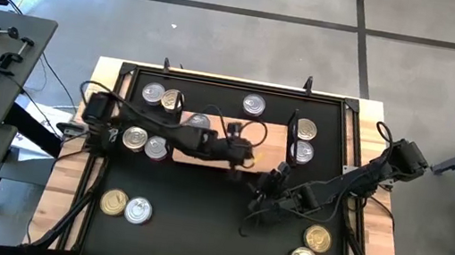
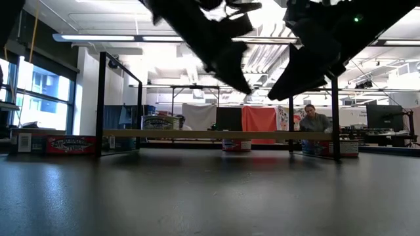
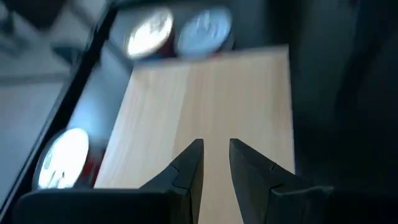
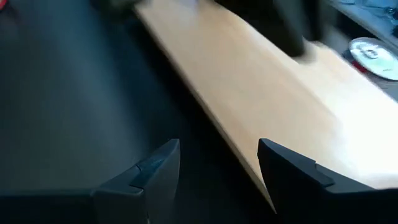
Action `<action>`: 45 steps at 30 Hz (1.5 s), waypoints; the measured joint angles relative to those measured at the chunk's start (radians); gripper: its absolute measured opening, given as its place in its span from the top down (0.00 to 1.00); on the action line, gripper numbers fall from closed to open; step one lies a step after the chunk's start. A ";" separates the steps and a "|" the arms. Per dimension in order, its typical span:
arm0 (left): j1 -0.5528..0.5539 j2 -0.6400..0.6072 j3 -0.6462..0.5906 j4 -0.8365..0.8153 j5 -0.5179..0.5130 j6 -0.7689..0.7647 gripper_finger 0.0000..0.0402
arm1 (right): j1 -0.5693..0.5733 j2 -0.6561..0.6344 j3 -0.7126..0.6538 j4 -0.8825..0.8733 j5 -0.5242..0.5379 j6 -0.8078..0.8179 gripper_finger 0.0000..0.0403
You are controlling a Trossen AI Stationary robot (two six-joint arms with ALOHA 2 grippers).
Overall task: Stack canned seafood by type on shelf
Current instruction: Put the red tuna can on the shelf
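Note:
The shelf (image 1: 268,143) is a pale wood board raised above the black mat (image 1: 191,249) on black end frames. Round tins lie around it. Two silver tins (image 1: 304,140) sit off its right end, one (image 1: 253,104) lies beyond its far edge, and one (image 1: 198,121) stands on its left part, half hidden by my left arm. My left gripper (image 1: 252,157) (image 3: 216,149) hovers over the board (image 3: 205,93), narrowly open and empty, pointing along it toward the two tins (image 3: 177,30). My right gripper (image 1: 253,211) (image 4: 217,149) is wide open and empty, over the mat beside the board's near edge (image 4: 249,106).
More tins lie on the mat: two far left (image 1: 162,96), two mid left (image 1: 145,142), a gold and a silver one near left (image 1: 125,206), and a gold and a silver one near right (image 1: 310,250). A black frame (image 1: 352,110) borders the mat. Seen from table height, both arms hang above the mat (image 2: 197,196).

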 joint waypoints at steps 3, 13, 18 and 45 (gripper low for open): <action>0.042 0.038 0.006 0.116 0.001 0.056 0.83 | 0.003 0.000 0.000 -0.006 -0.023 -0.021 0.48; 0.358 0.136 0.264 -0.181 0.290 0.081 0.82 | 0.003 -0.014 0.000 -0.076 -0.073 -0.019 0.48; 0.425 0.245 0.367 -0.274 0.381 0.178 0.75 | 0.015 -0.026 0.001 -0.075 -0.082 -0.019 0.48; 0.441 0.359 0.409 -0.364 0.236 0.679 0.81 | 0.018 -0.026 0.001 -0.054 -0.077 -0.008 0.48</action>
